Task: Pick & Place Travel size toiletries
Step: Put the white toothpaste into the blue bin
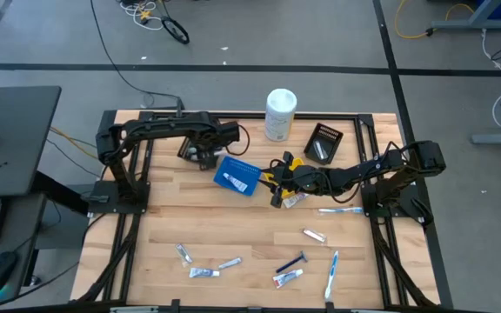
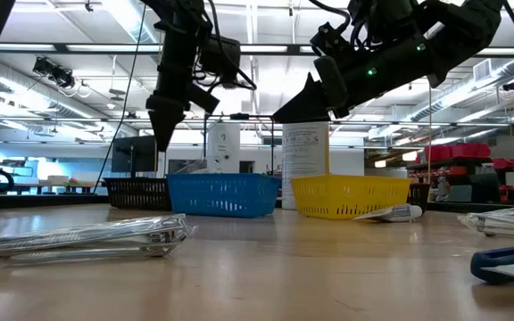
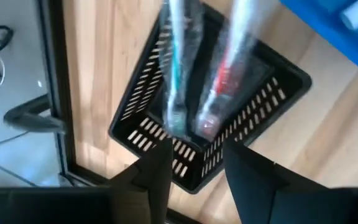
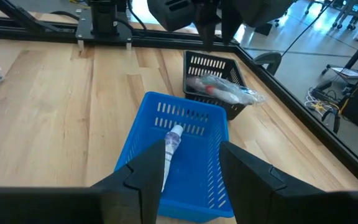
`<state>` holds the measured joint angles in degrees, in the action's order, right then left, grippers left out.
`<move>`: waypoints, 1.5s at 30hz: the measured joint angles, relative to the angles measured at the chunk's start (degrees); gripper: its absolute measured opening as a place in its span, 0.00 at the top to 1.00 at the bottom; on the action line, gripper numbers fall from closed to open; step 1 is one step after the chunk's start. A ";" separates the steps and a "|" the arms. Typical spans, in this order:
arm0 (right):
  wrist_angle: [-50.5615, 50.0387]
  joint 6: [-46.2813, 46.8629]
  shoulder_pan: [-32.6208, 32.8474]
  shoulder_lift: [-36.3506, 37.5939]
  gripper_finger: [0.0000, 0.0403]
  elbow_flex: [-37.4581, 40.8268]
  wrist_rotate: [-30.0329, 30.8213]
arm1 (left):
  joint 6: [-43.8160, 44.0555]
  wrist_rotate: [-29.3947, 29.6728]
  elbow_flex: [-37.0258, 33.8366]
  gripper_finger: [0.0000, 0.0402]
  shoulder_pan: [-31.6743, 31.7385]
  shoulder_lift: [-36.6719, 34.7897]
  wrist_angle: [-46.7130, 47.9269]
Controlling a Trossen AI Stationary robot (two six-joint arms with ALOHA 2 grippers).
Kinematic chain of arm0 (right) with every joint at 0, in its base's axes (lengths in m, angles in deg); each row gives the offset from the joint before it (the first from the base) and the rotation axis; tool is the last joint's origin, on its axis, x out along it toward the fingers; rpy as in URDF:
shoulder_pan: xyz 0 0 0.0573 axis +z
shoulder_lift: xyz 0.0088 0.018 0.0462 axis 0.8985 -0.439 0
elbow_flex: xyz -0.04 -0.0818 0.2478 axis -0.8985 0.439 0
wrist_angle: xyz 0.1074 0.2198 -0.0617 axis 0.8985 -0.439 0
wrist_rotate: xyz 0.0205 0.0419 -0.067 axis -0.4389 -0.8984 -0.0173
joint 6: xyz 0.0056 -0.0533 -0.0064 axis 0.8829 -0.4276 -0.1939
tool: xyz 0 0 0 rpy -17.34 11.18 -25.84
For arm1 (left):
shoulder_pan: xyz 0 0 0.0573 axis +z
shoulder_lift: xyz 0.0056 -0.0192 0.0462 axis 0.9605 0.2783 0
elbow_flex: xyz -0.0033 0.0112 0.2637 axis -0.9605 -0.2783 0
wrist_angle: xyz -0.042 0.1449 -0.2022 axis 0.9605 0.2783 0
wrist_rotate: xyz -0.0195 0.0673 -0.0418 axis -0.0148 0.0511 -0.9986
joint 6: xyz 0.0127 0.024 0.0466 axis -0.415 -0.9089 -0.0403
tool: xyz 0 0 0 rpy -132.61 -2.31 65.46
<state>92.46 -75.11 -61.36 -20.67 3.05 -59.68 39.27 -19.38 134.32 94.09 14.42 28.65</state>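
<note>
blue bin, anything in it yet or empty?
Not empty. The blue bin holds one white tube; the high view shows it too.

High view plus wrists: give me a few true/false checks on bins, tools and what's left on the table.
1. The blue bin holds a white tube. True.
2. The left tool is shut on a toothbrush. False: it is open with nothing between its fingers, above the black bin that holds the wrapped toothbrushes.
3. The canister lies on its side. False: it stands upright.
4. Loose items, a razor among them, lie on the table. True.
5. The right tool grips a tube. False: it is open and empty, facing the blue bin.
</note>
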 joint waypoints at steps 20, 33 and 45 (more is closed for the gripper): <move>-8.25 7.99 1.97 0.00 0.60 0.02 0.11 | -3.52 -14.13 -3.00 0.63 -2.12 -23.07 -8.89; -6.29 9.04 3.84 0.00 0.60 0.02 -6.53 | 14.13 -27.15 -44.94 0.67 -12.68 -50.68 -57.44; -17.08 9.90 7.76 3.04 0.63 -0.30 -14.73 | 17.77 -23.22 -60.52 0.67 -24.50 -50.90 -82.07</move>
<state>75.38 -65.21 -53.60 -17.63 2.76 -74.42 57.04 -42.61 73.80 69.59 -36.47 -53.41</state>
